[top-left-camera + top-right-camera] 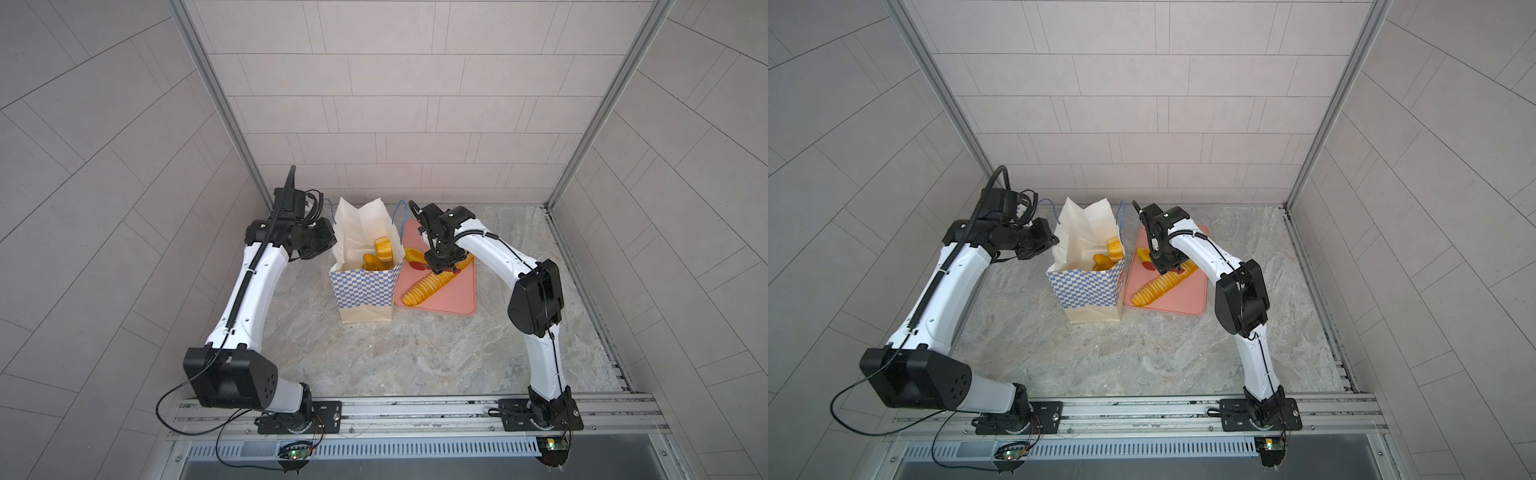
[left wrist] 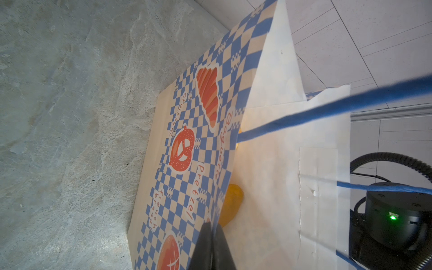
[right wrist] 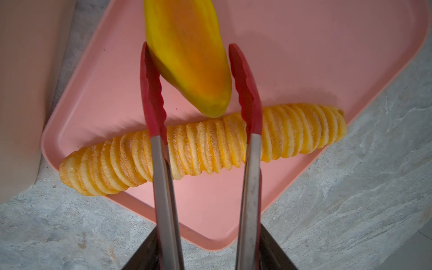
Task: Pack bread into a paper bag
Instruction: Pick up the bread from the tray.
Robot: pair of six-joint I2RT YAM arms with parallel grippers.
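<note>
At far left, left arm: elbow high, forearm reaching toward the back, wrist turned toward the paper bag [image 1: 365, 291]; left end effector [image 2: 211, 225] closed, pinching the bag's rim; bag upright on the surface [image 1: 374, 365], two pieces of bread [image 1: 383, 248] inside; just beside it, pink tray [image 3: 304, 58] bearing the ridged baguette [image 3: 203, 149]; right arm: elbow raised, wrist pointing down over the tray; right end effector [image 3: 208, 233] partly closed, gripping red tongs [image 3: 245, 93]; tong tips astride an oval roll [image 3: 191, 58], one touching it.
</note>
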